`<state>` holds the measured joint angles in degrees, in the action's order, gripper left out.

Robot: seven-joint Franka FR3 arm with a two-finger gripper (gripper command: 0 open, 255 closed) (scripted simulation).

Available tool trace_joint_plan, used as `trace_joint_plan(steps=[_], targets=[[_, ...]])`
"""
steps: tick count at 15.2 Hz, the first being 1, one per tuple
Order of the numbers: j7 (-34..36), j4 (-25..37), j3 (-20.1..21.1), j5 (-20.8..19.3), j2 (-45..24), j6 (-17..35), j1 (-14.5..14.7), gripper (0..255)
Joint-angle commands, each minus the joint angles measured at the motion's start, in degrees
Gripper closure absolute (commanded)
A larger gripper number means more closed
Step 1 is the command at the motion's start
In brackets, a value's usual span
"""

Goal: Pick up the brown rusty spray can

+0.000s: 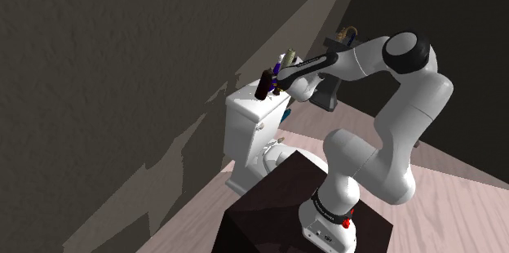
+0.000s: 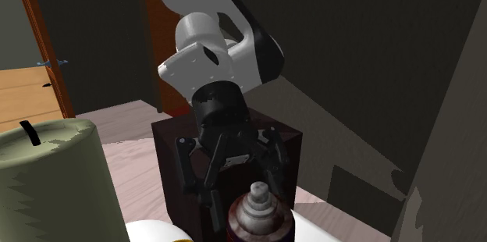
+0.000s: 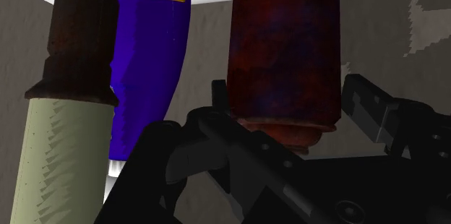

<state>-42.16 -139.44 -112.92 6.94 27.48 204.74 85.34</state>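
The spray can (image 3: 283, 49) is a reddish-brown, rust-mottled cylinder standing on top of a white toilet tank (image 1: 249, 117). From the second exterior view its rounded grey-brown cap (image 2: 259, 211) rises just in front of my gripper (image 2: 238, 182). In the wrist view my gripper (image 3: 285, 92) is open, with one black finger on each side of the can's cap end. The fingers (image 3: 365, 100) stand close to the can without clasping it. From the shoulder view my gripper (image 1: 263, 88) hovers over the tank top.
A blue bottle (image 3: 148, 63) and a pale green candle with a dark brown base (image 3: 65, 150) stand right beside the can. The pale green candle (image 2: 51, 182) crowds the near foreground. The wall (image 1: 122, 64) lies close behind the tank.
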Motion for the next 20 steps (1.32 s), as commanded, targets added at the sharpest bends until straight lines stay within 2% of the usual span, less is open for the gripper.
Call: trace_joint_plan(steps=[1,4,6,12,19,20], targets=[[0.0,-0.1,0.0,0.0,0.0,-0.1,0.0,255],[0.0,0.0,-0.1,0.0,0.1,-0.1,0.1,255],[0.9,0.0,1.9,-0.1,-1.3,-1.5,-1.9,255],[3.8,0.3,9.2,-0.6,-4.9,-5.9,-9.2,255],[6.6,1.2,19.9,-1.1,-8.0,-11.1,-19.8,255],[6.6,1.2,20.2,-1.1,-8.0,-11.2,-20.1,255]])
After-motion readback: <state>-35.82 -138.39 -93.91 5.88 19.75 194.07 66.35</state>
